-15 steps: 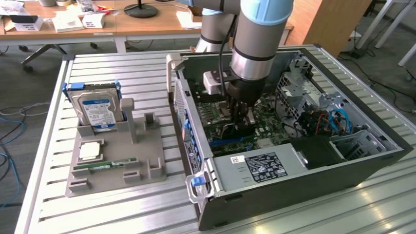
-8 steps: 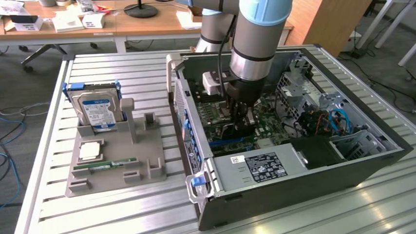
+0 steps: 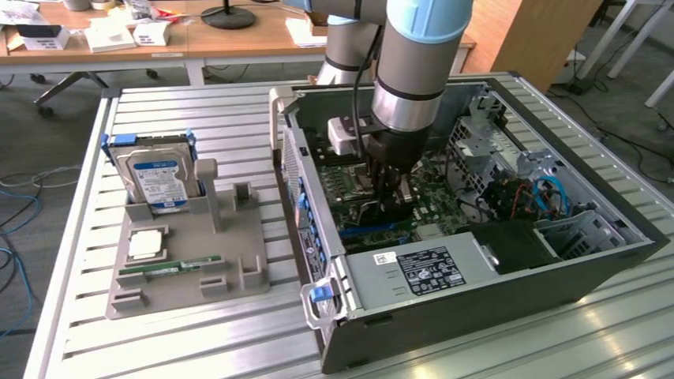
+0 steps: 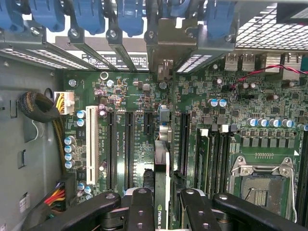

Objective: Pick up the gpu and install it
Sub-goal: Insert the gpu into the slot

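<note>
Wrist view: you see the gpu (image 4: pixel 161 166) edge-on, a thin card standing upright over the motherboard (image 4: pixel 139 96), with its length running the same way as the black expansion slots (image 4: pixel 129 144).
Card position: it hangs in line with the slot row, between two of the long slots. You cannot tell whether its lower edge touches a slot yet.
Why edge-on: as I judge it, the card is carried on edge so that its connector side faces the board and its bracket end points toward the rear openings under the blue latches (image 4: pixel 130 14).
Pincer: the pincer (image 4: pixel 166 196) is clamped on the gpu, one finger against each flat face. It grips high on the card, which leaves the lower edge free.
Exterior view: the arm reaches straight down into the open computer case (image 3: pixel 506 276). The case lies on its side on the tabletop (image 3: pixel 158 347), so the board faces up toward the arm.
Holder: on the exterior view's left, well apart from the case, a grey holder (image 3: pixel 189 300) keeps the hard drive (image 3: pixel 158 178) upright and the RAM stick (image 3: pixel 169 270) standing on its long edge. It probably holds them that way so each part offers two faces to grip.
</note>
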Tool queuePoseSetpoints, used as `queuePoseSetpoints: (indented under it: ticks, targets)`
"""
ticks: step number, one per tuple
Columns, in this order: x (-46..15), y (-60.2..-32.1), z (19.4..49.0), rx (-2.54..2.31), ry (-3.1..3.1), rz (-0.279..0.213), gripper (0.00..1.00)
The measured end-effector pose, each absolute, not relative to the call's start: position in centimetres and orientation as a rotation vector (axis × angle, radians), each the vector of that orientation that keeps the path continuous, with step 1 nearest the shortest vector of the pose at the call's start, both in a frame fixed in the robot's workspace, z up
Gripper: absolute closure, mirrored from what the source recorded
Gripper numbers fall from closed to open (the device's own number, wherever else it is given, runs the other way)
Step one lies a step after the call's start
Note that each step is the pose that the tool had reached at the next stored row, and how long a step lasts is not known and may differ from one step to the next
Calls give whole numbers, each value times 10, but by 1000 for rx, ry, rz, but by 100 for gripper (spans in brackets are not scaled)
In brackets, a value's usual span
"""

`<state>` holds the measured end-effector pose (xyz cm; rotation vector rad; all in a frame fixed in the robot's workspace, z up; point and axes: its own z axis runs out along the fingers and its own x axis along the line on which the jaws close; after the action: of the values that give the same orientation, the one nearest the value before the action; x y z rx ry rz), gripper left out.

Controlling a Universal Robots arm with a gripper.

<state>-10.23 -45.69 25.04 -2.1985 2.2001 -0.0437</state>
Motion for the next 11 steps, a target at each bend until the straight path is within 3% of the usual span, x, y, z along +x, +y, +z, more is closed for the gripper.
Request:
queuePoseSetpoints:
  ticks: [11]
  targets:
    - [-102,-457,249,-2198,2200,-44,74]
